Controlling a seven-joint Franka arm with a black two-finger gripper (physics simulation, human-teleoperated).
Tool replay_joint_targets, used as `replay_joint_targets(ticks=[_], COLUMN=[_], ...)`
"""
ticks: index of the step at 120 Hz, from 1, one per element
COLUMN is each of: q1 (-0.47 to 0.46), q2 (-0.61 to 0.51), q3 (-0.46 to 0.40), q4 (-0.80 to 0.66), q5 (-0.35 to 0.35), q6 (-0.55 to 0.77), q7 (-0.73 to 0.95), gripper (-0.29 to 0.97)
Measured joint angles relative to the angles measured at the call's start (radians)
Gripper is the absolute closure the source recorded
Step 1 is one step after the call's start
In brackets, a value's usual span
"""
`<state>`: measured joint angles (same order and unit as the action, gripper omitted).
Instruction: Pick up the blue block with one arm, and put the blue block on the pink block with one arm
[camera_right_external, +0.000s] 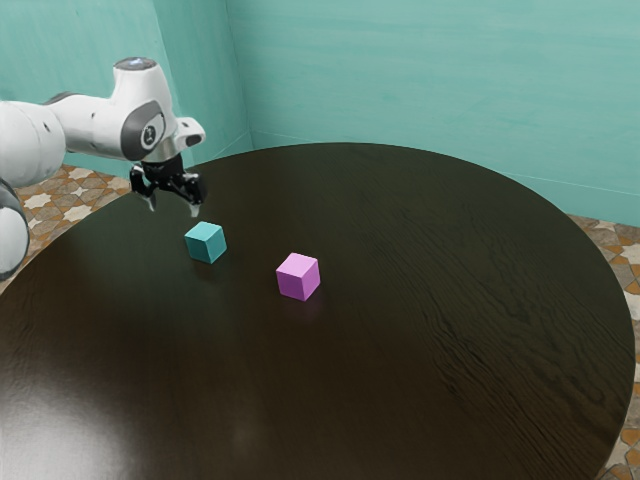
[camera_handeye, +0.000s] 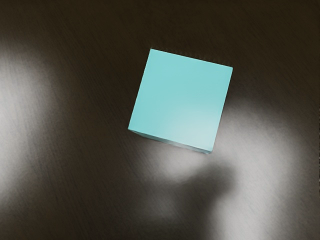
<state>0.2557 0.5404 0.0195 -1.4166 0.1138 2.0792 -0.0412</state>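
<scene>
A blue-teal block rests on the dark round table, left of centre in the exterior view. A pink block sits on the table a short way to the exterior view's right of it, apart from it. My gripper hangs above and to the exterior view's left of the blue block, open, with nothing between its fingers. In the wrist view the blue block lies flat on the wood just under my hand, its top face turned slightly askew.
The table's wide dark top stretches toward the exterior view's right and front. Teal walls stand behind, and a patterned tile floor shows past the table's rim.
</scene>
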Motion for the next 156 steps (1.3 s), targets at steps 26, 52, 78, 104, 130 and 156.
replay_joint_targets(ticks=[26, 52, 78, 104, 130, 156], q1=[0.037, 0.06, 0.072, 0.086, 0.094, 0.098], q2=[0.138, 0.23, 0.295, 0.336, 0.347, 0.353], q3=[-0.044, -0.066, -0.08, -0.096, -0.105, -0.111], q4=[0.11, 0.162, 0.212, 0.247, 0.248, 0.238], q5=[-0.008, -0.012, -0.012, -0.008, -0.008, -0.011], q6=[0.097, 0.165, 0.204, 0.236, 0.262, 0.277], q7=[0.013, 0.047, 0.072, 0.1, 0.136, 0.166], gripper=[0.0, 0.0, 0.0, 0.0, 0.0, 0.0])
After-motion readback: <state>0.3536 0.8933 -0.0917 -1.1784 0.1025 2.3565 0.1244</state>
